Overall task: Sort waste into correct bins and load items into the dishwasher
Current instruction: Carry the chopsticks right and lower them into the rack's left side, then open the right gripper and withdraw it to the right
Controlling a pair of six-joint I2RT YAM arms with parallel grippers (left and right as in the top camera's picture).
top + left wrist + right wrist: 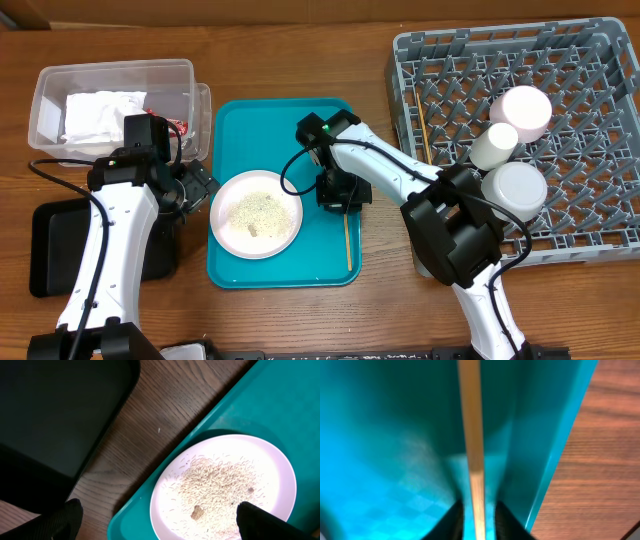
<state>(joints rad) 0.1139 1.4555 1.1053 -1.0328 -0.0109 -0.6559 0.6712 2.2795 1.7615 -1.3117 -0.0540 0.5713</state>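
Napkin [95, 115] and wrapper [178, 124] binned, cups [493, 145] racked; rice plate [256, 213], chopstick [472, 435] remain. Left claw [198, 186] gapes empty; right claw [479, 517] narrowly straddles chopstick, grip uncertain.

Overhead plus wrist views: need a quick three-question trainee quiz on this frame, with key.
1. True or false: the plate on the teal tray is clean.
2. What lies between the right gripper fingers? A) a spoon B) a chopstick C) a sponge
3. Fill in: the napkin lies in the clear ___.

Key
1. False: crumbs cover its middle.
2. B
3. tub
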